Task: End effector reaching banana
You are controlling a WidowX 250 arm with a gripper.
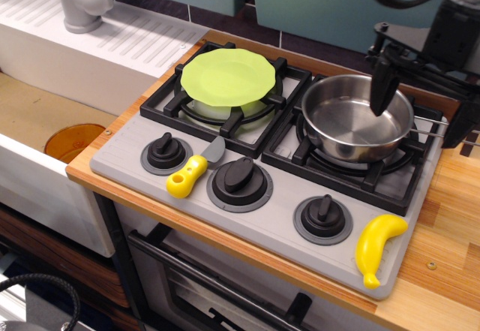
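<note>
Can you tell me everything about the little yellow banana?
The banana is small, curved and glossy yellow, and looks like plastic. It lies flat at the front right corner of the grey toy stove, its fat rounded end up near the right-hand knob and its thin tip pointing down to the stove's front edge. Only the stove touches it. The gripper hangs apart from it, over the metal pot.

text: none legible | labels: none | numbers: none | signs: none
</note>
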